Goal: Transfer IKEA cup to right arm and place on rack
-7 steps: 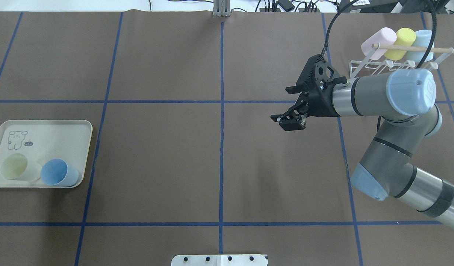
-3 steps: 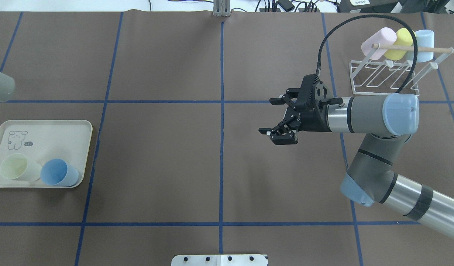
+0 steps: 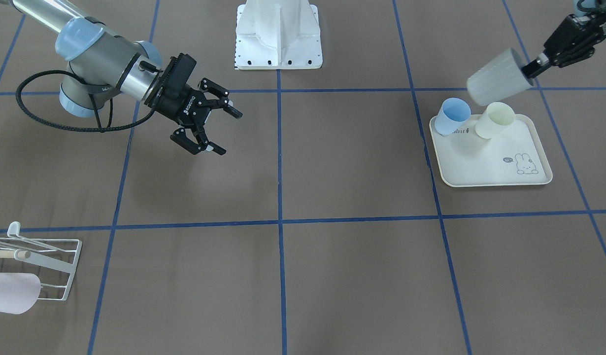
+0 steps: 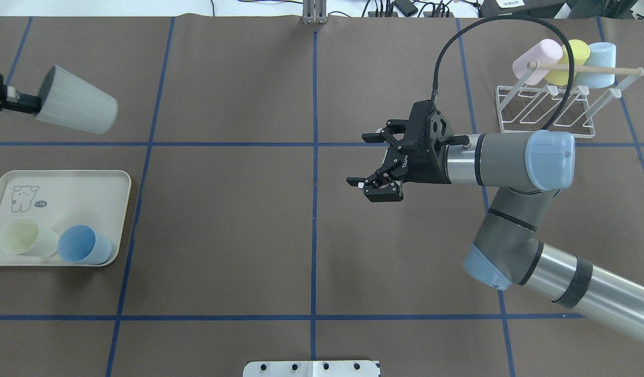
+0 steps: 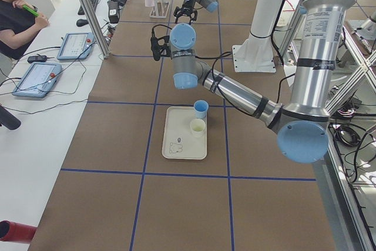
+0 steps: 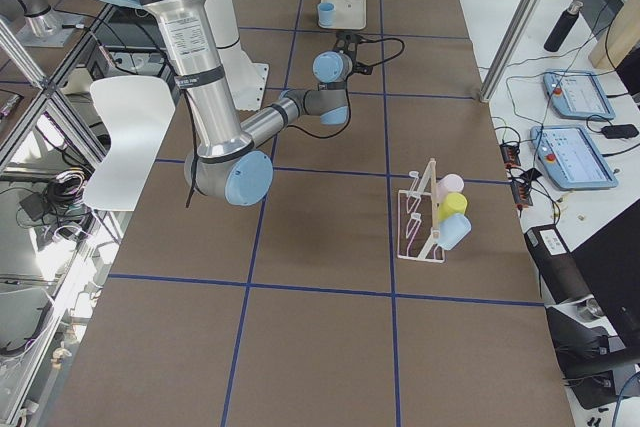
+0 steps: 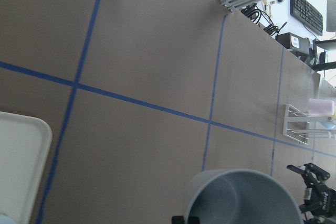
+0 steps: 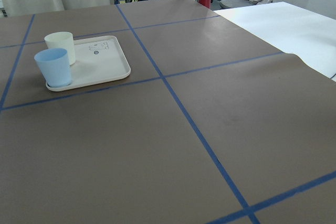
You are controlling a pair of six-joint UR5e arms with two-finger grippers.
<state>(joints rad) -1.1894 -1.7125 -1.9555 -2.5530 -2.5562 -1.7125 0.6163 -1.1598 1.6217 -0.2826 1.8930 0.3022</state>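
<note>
Two arms, one grey cup point(image 4: 76, 107) in the air, hand-over not yet made.

The left gripper point(image 3: 529, 69) pinched the cup by its rim, tilted, up in the air near the tray point(image 4: 70, 183). The right gripper point(image 4: 361, 159) hung with jaws spread wide near the table's middle, well apart from the cup. So thin a rim pinch might let the cup swing or slip as the right jaws closed, and an early release would drop it. Bare table lay between the arms. The rack point(image 4: 542, 112) at the far right edge already carried three cups, and the right arm's black cable point(image 4: 442, 47) looped close by and might snag it.
</note>
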